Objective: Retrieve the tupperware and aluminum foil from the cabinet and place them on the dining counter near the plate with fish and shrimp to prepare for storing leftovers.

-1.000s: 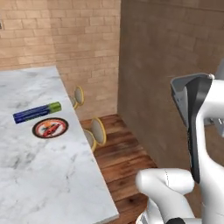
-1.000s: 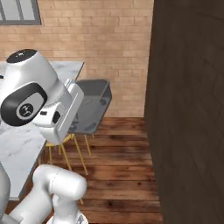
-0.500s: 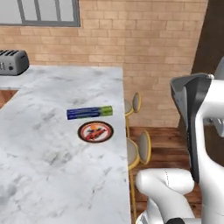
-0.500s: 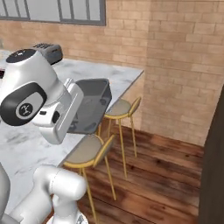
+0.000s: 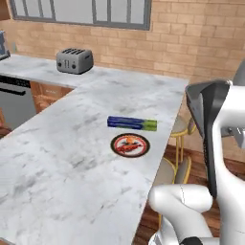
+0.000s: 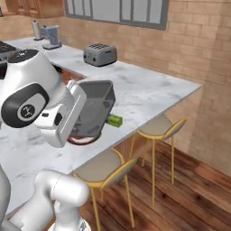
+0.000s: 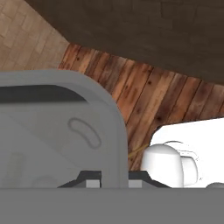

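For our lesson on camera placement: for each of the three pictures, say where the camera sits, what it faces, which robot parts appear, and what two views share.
Left base view: behind the arm's left, facing the counter, foil and plate; arm at right.
Right base view: behind the arm's right, facing stools; arm at left, carrying the tupperware.
Hand view: on the hand, facing floorboards; gripper shut on the tupperware.
Both base views share the toaster.
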### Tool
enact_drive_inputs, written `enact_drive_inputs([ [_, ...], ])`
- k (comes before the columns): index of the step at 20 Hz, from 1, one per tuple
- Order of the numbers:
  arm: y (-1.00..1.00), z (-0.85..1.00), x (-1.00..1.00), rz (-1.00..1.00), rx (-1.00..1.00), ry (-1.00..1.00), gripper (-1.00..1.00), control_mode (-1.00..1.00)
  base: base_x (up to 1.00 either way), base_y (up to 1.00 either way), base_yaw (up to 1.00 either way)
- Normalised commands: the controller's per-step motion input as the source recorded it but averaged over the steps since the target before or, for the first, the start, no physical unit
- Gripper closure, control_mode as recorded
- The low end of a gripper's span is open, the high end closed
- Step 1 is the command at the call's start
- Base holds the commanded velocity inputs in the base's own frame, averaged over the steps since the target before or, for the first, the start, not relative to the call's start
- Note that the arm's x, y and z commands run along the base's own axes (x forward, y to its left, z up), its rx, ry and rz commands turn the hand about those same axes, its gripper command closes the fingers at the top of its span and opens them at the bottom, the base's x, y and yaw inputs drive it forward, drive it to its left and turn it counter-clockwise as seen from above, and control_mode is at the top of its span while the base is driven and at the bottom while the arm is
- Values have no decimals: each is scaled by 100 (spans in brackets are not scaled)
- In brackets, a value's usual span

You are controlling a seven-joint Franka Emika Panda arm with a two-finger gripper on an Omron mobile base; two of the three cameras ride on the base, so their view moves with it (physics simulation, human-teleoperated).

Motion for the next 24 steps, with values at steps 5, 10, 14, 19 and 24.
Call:
enact_drive_inputs([
  [5,0,0,0,0,0,0,100,100,7,-58,61],
  [10,0,0,0,0,0,0,100,100,22,-52,63],
  [14,0,0,0,0,0,0,100,100,76,-23,57],
  [19,0,0,0,0,0,0,100,100,85,0,56],
  [24,0,0,0,0,0,0,100,100,84,4,61],
])
